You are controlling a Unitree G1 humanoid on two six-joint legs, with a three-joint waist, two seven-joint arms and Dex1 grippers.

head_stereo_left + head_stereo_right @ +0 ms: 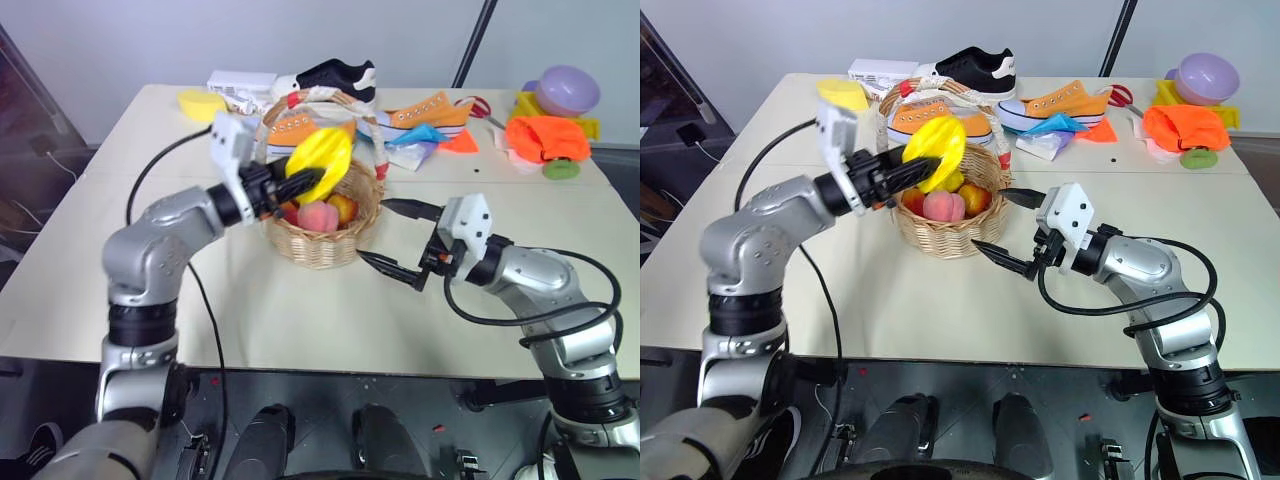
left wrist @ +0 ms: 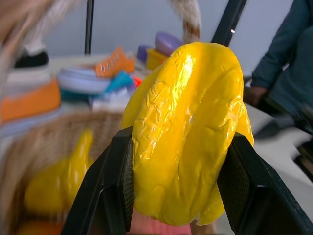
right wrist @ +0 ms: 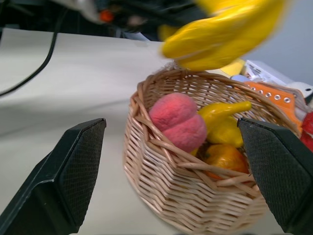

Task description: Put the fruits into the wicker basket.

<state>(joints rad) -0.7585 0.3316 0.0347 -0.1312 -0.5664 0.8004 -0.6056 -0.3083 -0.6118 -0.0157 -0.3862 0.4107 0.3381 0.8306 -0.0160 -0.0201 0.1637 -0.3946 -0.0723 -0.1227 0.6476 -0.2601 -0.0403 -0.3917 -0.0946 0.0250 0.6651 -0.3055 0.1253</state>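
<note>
The wicker basket (image 1: pixel 325 248) stands mid-table, its arched handle (image 1: pixel 300 98) wrapped in white and red. Inside lie a fuzzy pink peach (image 1: pixel 318 216), a red-yellow apple (image 1: pixel 343 207) and a banana (image 3: pixel 222 111). My left gripper (image 1: pixel 308 182) is shut on a bright yellow ridged lumpy fruit (image 1: pixel 322 160) and holds it just above the basket's near-left rim, reaching in level from the left. In the left wrist view the fruit (image 2: pixel 186 132) sits squeezed between both black fingers. My right gripper (image 1: pixel 374 230) hangs open and empty just right of the basket, pointing at its wall.
Behind the basket lie orange sneakers (image 1: pixel 430 112), a black shoe (image 1: pixel 340 75) and a white box (image 1: pixel 240 80). A flat yellow block (image 1: pixel 200 103) sits far left. An orange cloth (image 1: pixel 545 135) and a purple bowl (image 1: pixel 567 88) are far right. A person's sleeve (image 2: pixel 288 54) shows beyond the table.
</note>
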